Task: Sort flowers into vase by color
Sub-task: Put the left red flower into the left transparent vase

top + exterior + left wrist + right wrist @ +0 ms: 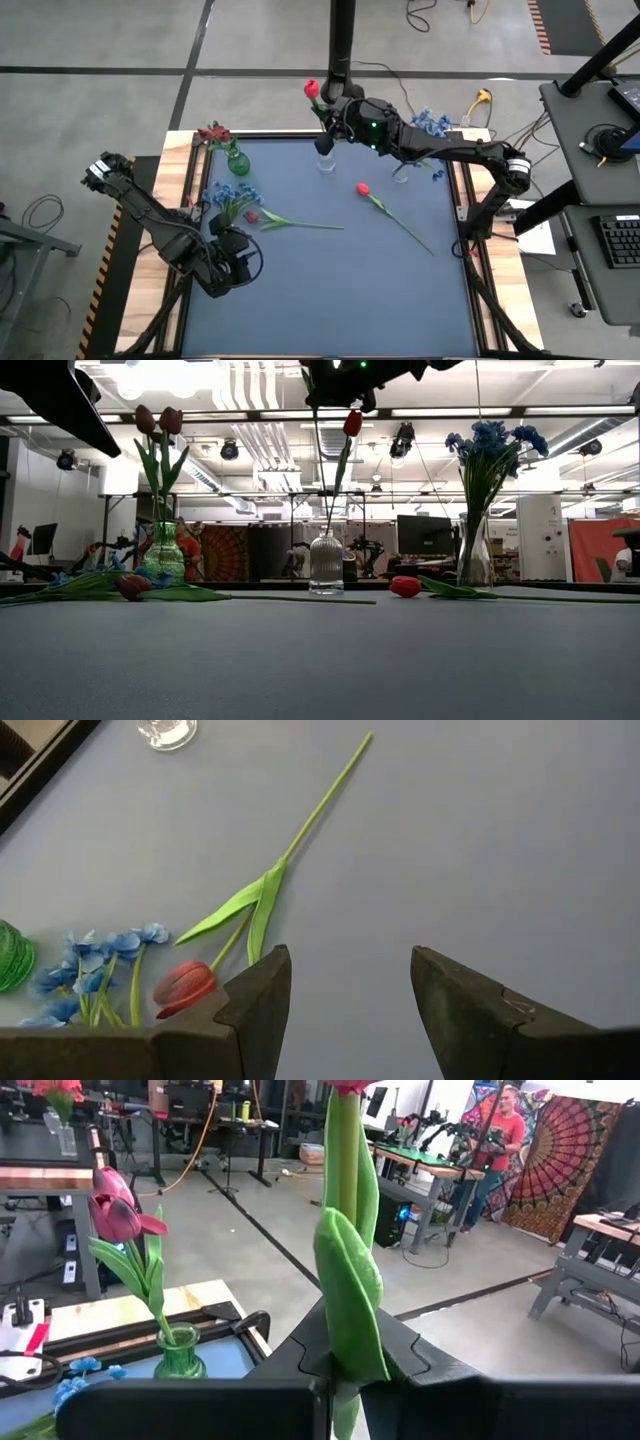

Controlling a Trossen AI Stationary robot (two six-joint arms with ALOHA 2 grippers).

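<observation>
My right gripper (330, 118) is at the table's far edge above the clear ribbed vase (327, 561), shut on a red tulip (352, 422). The green vase (237, 160) holds maroon blooms (160, 422). Another clear vase (474, 555) holds blue blossoms (430, 122). One red tulip (362, 188) lies flat mid-table. A dark red tulip (185, 986) and a blue bunch (100, 955) lie flat on the left. My left gripper (350, 970) hovers open just near of them, touching nothing. My right gripper pinches the red tulip's stem and leaf (345, 1295) between its two fingers, below the bud. The fingers (290, 1355) lie across the stem. The tulip stands upright, bud above the fingers, and its stem (331, 510) runs down into the ribbed vase's neck.
The dark blue mat (330, 300) has open room toward the near edge and right of centre. Wooden rails (185, 180) frame it. The camera post (342, 40) rises behind the far edge. Cables lie on the floor beyond.
</observation>
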